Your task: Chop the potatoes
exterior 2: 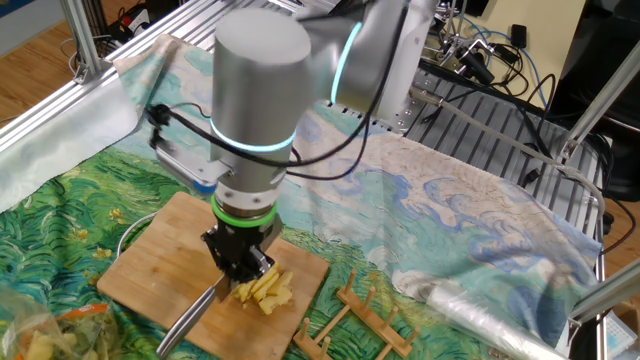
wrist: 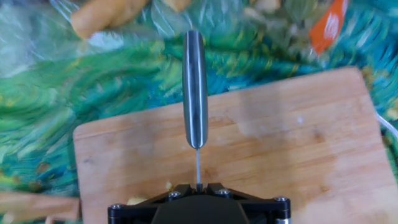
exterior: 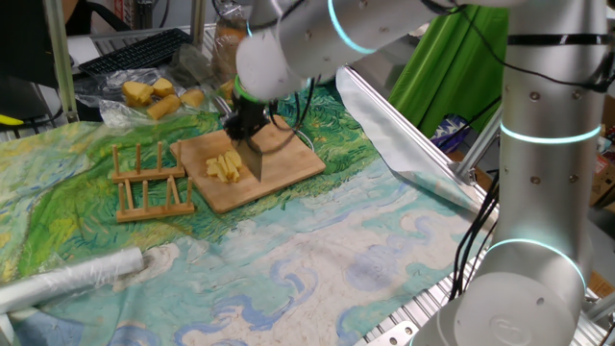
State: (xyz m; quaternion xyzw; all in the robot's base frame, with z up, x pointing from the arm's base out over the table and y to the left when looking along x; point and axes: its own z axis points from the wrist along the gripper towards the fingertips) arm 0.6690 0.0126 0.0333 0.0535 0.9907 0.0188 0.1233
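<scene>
Entry, read left to right in one fixed view.

Wooden rack (exterior: 149, 183): stands upright on the painted cloth (exterior: 317, 259) covering the surface, just beside the cutting board's left end. Not part of the job.

Cutting board (exterior: 288, 168): pale wood, flat on the cloth, long side running from near left to far right in this view.

The potatoes (exterior: 224, 167): a small cluster of pale-yellow sticks and slices on the left half of the board, touching one another in a loose heap. Judged light, firm but brittle enough to snap, wet-faced and therefore slippery; pieces would likely skid or scatter under a sideways push. They are best steadied from above and cut straight down, not pinched. The sticks lie mostly side by side, their long axes roughly across the board's width; single pieces are too small to read exactly. In the other fixed view the cluster (exterior 2: 266, 290) sits just right of the blade.

Knife (exterior: 254, 160): blade down on edge at the heap's right side; whether it touches the flesh cannot be told. Its handle (wrist: 194, 87) points away across the board's width, past its far edge, in the hand view.

Hand (exterior: 246, 123): fingers pressed together, pinching the knife by its blade end, aimed steeply down.
</scene>
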